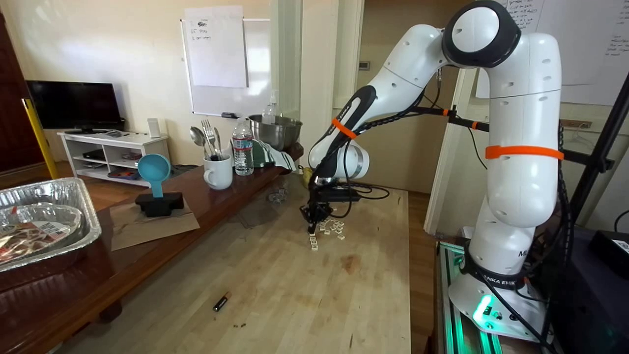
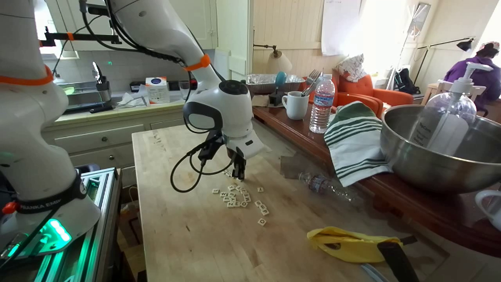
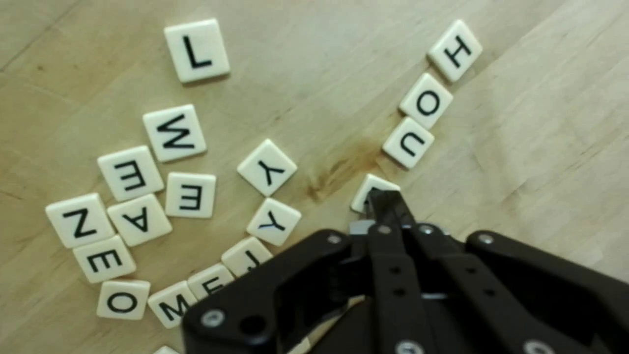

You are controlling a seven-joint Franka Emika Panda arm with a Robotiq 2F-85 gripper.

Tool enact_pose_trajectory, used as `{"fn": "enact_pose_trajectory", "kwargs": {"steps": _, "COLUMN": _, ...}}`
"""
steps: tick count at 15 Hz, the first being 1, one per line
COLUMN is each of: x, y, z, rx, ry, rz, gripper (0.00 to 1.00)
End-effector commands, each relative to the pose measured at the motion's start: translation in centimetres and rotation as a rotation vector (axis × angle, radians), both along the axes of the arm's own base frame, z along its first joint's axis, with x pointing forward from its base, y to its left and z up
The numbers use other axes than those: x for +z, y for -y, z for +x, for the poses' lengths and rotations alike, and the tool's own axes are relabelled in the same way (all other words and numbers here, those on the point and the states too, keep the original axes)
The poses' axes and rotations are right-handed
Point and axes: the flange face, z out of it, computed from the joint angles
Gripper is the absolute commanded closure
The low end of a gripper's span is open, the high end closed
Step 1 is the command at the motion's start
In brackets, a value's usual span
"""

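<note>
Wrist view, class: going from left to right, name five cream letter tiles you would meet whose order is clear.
Square cream tile with black O at lower left, square cream tile with black L, upper square cream tile with black Y, partly hidden cream tile, square cream tile with black H.

In the wrist view, we see the pincer (image 3: pixel 388 204) over one tile (image 3: pixel 365 193) on the tabletop (image 3: pixel 304 64), a tile cluster (image 3: pixel 140 220) at left, a three-tile row (image 3: pixel 426 101) at far right. In an exterior view, we find a battery (image 1: pixel 221 301) near left, cutlery (image 1: pixel 209 132) in a mug (image 1: pixel 219 174) farther back.
</note>
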Motion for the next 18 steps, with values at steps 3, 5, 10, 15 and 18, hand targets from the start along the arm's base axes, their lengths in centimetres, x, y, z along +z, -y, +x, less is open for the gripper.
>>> {"fn": "enact_pose_trajectory", "kwargs": {"steps": 3, "x": -0.6, "y": -1.0, "z": -1.0, "rx": -0.033, "ry": -0.08, "rz": 0.035, "gripper": 1.0}}
{"fn": "enact_pose_trajectory", "kwargs": {"steps": 5, "x": -0.5, "y": -1.2, "z": -1.0, "rx": -0.048, "ry": -0.089, "rz": 0.046, "gripper": 1.0}}
{"fn": "enact_pose_trajectory", "kwargs": {"steps": 10, "x": -0.5, "y": -1.3, "z": -1.0, "rx": -0.077, "ry": -0.101, "rz": 0.057, "gripper": 1.0}}
{"fn": "enact_pose_trajectory", "kwargs": {"steps": 15, "x": 0.7, "y": -1.3, "z": -0.9, "rx": -0.084, "ry": -0.068, "rz": 0.044, "gripper": 1.0}}
{"fn": "enact_pose_trajectory", "kwargs": {"steps": 18, "x": 1.5, "y": -1.3, "z": -0.7, "rx": -0.081, "ry": -0.052, "rz": 0.038, "gripper": 1.0}}
